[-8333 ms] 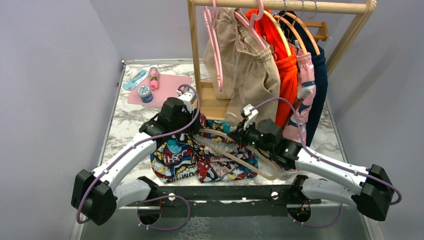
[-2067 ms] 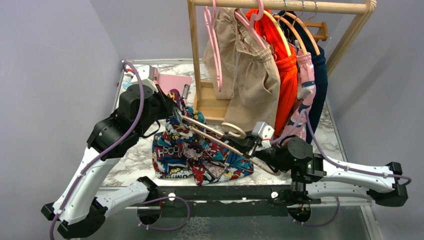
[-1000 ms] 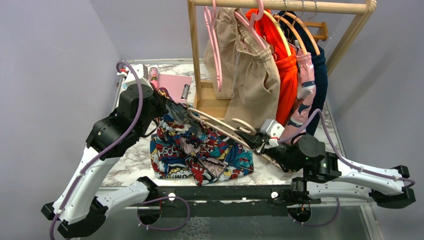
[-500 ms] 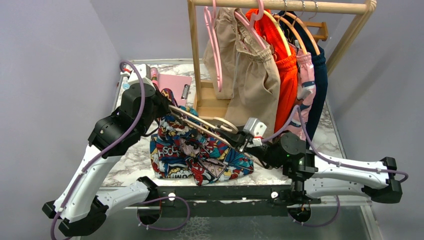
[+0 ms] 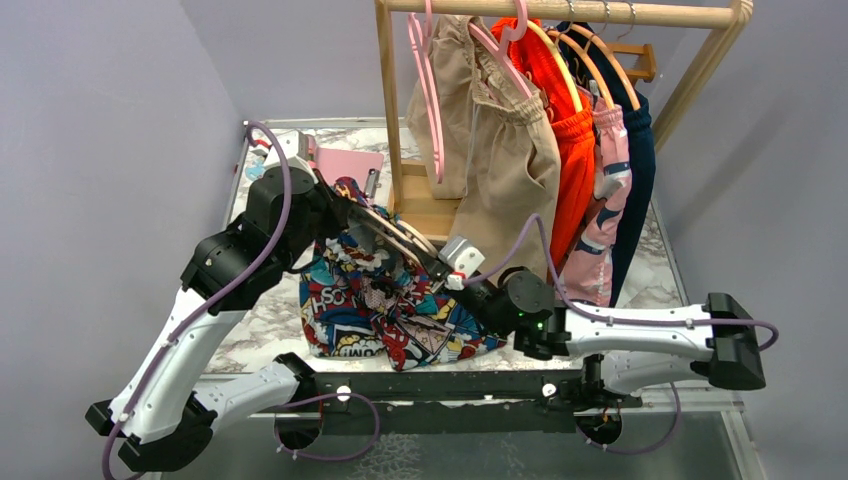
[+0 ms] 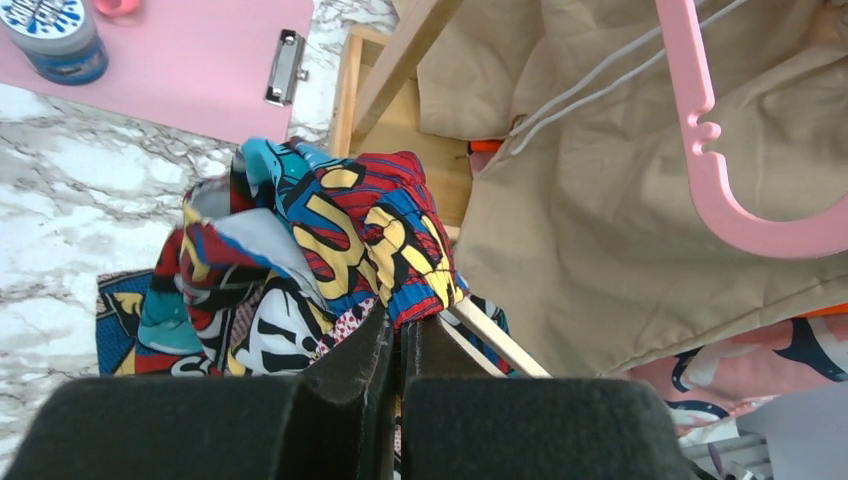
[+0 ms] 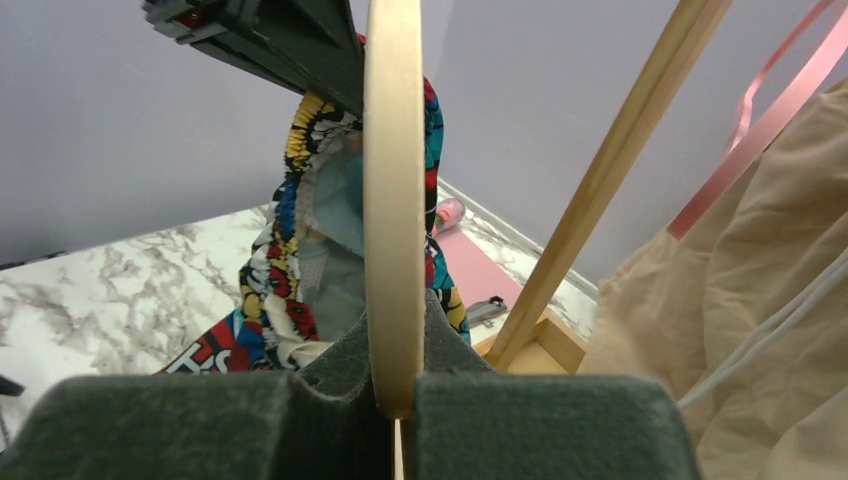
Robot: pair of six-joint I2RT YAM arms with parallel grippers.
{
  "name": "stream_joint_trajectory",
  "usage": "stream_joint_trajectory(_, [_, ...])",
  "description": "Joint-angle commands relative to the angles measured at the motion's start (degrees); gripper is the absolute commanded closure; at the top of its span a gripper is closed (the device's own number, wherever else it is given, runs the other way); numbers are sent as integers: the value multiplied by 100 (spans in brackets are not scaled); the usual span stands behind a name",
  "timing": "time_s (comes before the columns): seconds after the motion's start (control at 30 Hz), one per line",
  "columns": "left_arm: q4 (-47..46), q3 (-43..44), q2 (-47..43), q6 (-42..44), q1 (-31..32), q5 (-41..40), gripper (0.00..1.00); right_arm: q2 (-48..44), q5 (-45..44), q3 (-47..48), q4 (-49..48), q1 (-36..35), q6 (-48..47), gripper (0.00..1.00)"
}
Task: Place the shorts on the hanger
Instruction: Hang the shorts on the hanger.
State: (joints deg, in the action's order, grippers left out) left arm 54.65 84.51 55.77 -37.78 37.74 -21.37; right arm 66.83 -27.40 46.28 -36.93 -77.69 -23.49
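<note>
Left gripper [image 6: 398, 338] is pinching, fingers pressed together on a fold of the shorts [image 5: 392, 300] at the waistband, and it is hoisting that fold up just in front of the wooden rack [image 5: 390, 120], beside its left post. The rest of the comic-print fabric is trailing down and pooling on the marble table [image 5: 258, 245] in front of the rack's base. That lift looks deliberate: it is pulling the elastic waist open.

Right gripper [image 7: 395, 395] is clamping the hanger [image 7: 393, 190] by its cream frame, edge-on, with the hanger angling up from the front of the rack toward the raised waistband. In the right wrist view the hanger is lining up with the gathered waistband. I am reading this as the threading step, one hanger arm aiming into the waist opening; whether it is inside yet, I cannot tell.

The beige shorts [image 6: 610, 210] and a pink hanger [image 6: 715, 180] are hanging on the rack close behind, so snagging is the risk.
</note>
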Motion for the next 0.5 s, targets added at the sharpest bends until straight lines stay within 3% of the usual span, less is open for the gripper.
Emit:
stream_joint_trajectory(0.0, [-198, -100, -169, -212, 17, 370, 100, 335, -691, 84, -1246, -14, -347, 99])
stream_joint_trajectory(0.47, [-386, -365, -395, -423, 14, 827, 100, 1283, -401, 696, -1523, -9, -19, 99])
